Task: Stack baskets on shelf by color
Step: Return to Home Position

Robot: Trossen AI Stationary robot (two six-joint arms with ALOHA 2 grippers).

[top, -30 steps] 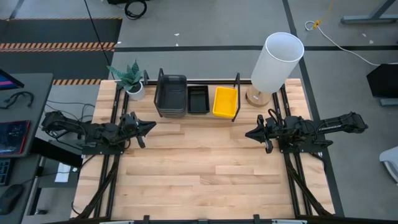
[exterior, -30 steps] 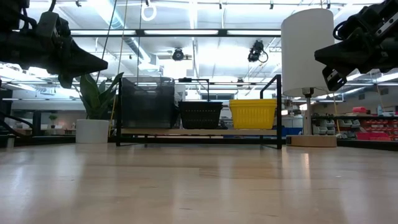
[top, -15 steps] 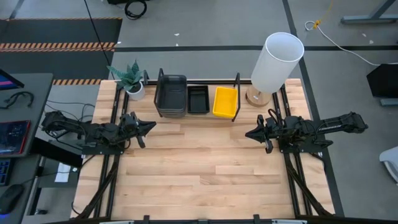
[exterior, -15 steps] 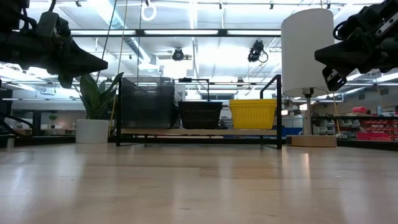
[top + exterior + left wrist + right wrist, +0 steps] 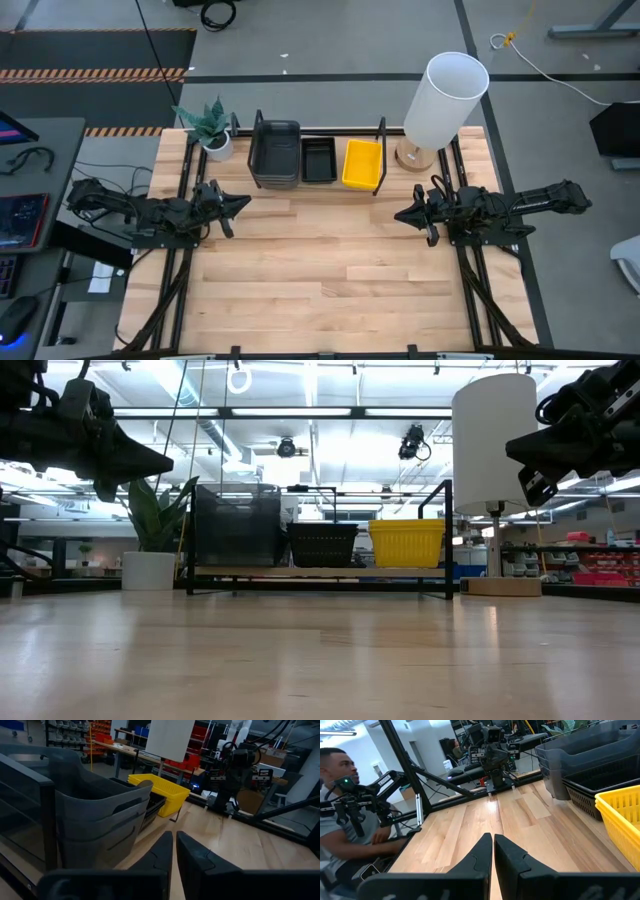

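Stacking looks finished: the low light-wood shelf with black wire frame carries rounded dark grey plastic baskets, slotted black baskets and yellow baskets in separate nested piles. Left tool and right tool hover closed and empty over opposite sides of the wooden desk.

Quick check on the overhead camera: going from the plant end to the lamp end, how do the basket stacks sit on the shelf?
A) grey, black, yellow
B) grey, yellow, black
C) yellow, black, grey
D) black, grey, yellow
A: in the high view the dark grey stack sits nearest the plant, the black stack is in the middle, and the yellow stack is nearest the lamp, all on the shelf.
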